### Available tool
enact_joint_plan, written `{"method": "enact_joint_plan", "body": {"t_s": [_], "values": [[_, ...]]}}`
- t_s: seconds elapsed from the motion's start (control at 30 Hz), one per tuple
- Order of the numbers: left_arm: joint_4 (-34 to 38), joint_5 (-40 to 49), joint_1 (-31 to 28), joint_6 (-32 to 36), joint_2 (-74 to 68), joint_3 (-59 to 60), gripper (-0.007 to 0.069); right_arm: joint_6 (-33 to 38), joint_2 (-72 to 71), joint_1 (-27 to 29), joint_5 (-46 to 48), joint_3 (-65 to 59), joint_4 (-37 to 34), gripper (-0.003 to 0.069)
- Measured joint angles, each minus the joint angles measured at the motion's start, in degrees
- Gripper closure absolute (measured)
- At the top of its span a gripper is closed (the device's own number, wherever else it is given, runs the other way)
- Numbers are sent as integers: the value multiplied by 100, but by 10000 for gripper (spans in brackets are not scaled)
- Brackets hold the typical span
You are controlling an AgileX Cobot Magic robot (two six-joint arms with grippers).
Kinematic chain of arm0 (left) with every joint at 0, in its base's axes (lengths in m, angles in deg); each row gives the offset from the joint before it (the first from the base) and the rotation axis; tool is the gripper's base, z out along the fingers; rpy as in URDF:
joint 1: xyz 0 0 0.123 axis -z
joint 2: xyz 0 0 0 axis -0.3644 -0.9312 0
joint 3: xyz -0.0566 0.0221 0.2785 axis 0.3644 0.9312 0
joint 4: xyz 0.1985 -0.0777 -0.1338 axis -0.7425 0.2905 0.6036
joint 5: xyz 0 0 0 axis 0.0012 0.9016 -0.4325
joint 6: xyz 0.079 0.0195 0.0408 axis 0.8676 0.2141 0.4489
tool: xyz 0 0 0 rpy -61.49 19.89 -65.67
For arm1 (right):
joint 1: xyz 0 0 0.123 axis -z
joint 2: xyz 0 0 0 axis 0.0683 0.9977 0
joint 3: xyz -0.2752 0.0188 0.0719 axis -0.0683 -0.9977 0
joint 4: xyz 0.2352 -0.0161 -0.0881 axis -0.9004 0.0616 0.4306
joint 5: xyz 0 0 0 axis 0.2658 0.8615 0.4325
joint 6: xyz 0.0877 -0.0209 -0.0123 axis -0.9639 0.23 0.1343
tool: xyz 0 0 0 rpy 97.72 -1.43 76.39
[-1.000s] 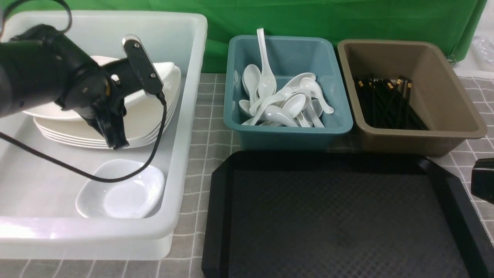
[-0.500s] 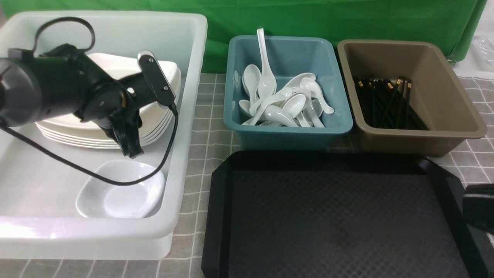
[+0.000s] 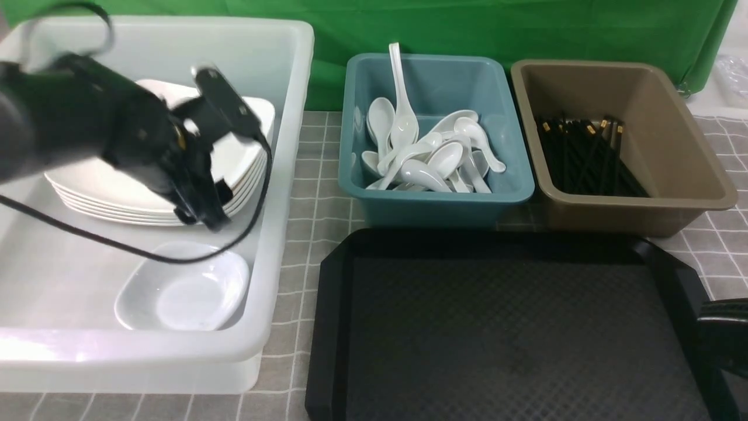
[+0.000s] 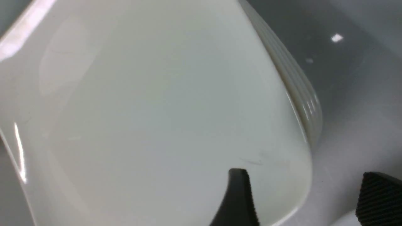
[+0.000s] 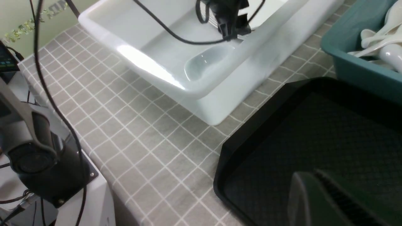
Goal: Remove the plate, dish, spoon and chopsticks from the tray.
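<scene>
Front view: the left gripper (image 3: 201,213) is hanging over the near corner of the plate (image 3: 117,181), which is lying on top of a stack in the white tub (image 3: 280,175); its jaws are standing apart, straddling the plate's edge without clamping it. The dish (image 3: 184,292) is sitting in the same tub, nearer the camera. The tray (image 3: 508,327) is lying bare beside the tub. The right gripper (image 5: 329,201) is hovering over the tray's near right corner; its jaws are shut.
</scene>
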Motion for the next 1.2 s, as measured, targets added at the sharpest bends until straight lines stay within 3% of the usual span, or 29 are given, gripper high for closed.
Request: {"method": "enact_joint_plan", "body": {"t_s": [0.13, 0.27, 0.3, 0.37, 0.5, 0.77, 1.2], "values": [[1457, 184, 0, -190, 1303, 35, 170, 110, 0, 0, 30, 0, -6, 606], [3236, -271, 117, 181, 3104, 568, 419, 149, 0, 0, 219, -6, 57, 602], [3236, -271, 117, 181, 3104, 568, 419, 149, 0, 0, 219, -6, 57, 602], [4112, -619, 342, 921, 4370, 1190, 566, 149, 0, 0, 287, -84, 143, 602], [5051, -878, 585, 1584, 5830, 2271, 617, 149, 0, 0, 288, -209, 157, 605], [5249, -1493, 631, 1927, 7344, 3814, 620, 140, 0, 0, 275, -292, 160, 601], [3795, -1424, 636, 1951, 7579, 4346, 620, 132, 0, 0, 275, -305, 147, 564]]}}
